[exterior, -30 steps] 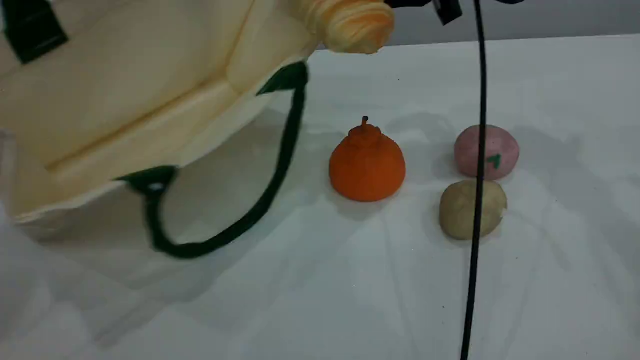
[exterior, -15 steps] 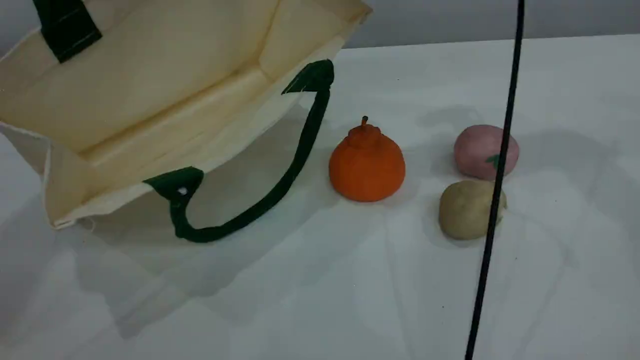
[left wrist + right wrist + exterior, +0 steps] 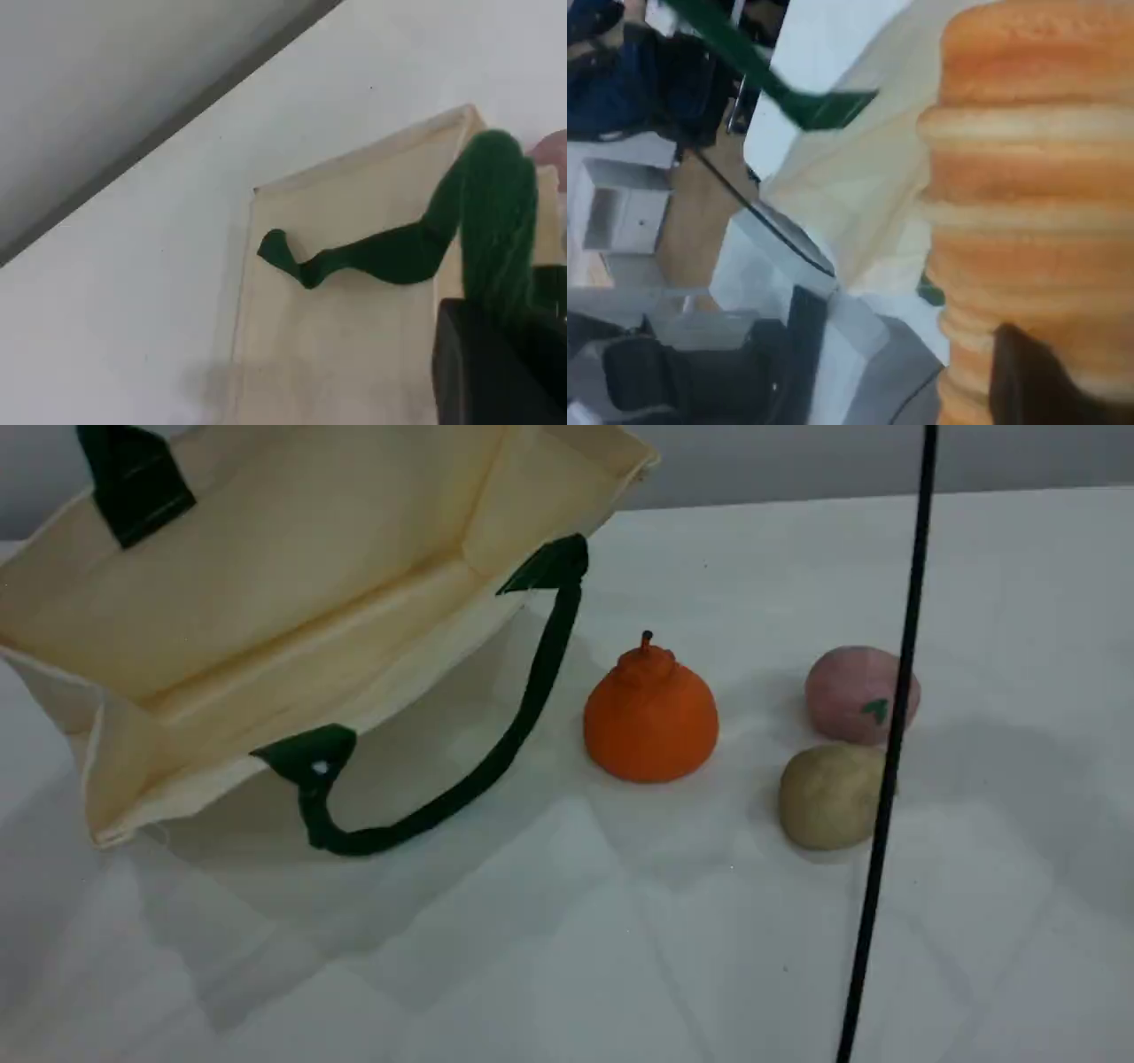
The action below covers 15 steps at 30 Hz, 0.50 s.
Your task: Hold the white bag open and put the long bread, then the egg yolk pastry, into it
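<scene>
The long bread, a golden-orange loaf banded with pale crosswise ridges, shows only in the right wrist view. Its long axis runs up the picture, straight out from the right arm's jaws, with the cream cloth of the bag beside and behind it. Those jaws are closed on its lower end, where one dark fingertip overlaps the crust.

The left arm's jaws are pinched narrow on a dark green strap handle of the white bag, a large cream canvas tote. One dark fingertip sits at the base of the strap. The bag is held tilted over the counter's far left corner, its open mouth facing the near right. Its other handle droops from the green rim patches in a loop towards the counter.

The egg yolk pastry, a matte tan ball, lies towards the counter's right edge. It is just in front of a pink ball with a green mark and right of a round orange fruit with a stem. A thin black cable crosses in front of both balls.
</scene>
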Each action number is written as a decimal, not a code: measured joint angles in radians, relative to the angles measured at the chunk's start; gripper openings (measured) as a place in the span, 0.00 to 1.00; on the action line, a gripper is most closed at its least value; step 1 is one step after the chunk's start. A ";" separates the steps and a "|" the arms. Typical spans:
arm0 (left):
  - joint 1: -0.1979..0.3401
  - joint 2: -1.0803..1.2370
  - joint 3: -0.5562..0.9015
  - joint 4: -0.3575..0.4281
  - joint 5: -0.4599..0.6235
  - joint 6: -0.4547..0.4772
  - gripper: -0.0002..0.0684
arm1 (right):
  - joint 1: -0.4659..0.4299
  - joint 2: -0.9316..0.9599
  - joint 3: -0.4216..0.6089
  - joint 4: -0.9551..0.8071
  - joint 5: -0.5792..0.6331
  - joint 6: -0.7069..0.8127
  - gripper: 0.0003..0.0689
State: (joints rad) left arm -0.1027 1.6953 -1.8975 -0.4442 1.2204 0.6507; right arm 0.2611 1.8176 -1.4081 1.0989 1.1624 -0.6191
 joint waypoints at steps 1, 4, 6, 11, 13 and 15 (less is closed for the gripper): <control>0.000 0.000 0.000 0.000 0.000 0.000 0.14 | 0.020 -0.011 0.018 0.000 -0.040 -0.007 0.14; 0.000 0.000 0.000 0.000 0.000 0.000 0.14 | 0.084 -0.009 0.070 0.011 -0.176 -0.022 0.14; 0.000 0.000 0.000 -0.002 0.000 -0.002 0.14 | 0.133 0.005 0.089 0.008 -0.261 -0.030 0.14; 0.000 0.000 0.000 -0.010 0.001 -0.011 0.14 | 0.211 0.063 0.087 0.061 -0.419 -0.032 0.14; 0.000 0.000 0.000 -0.010 0.001 -0.012 0.14 | 0.212 0.097 0.087 0.095 -0.450 -0.031 0.14; 0.000 0.000 0.000 -0.009 0.001 -0.012 0.14 | 0.207 0.132 0.086 0.128 -0.466 -0.029 0.14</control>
State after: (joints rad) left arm -0.1027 1.6953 -1.8975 -0.4530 1.2213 0.6389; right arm 0.4679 1.9493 -1.3226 1.2265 0.6965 -0.6481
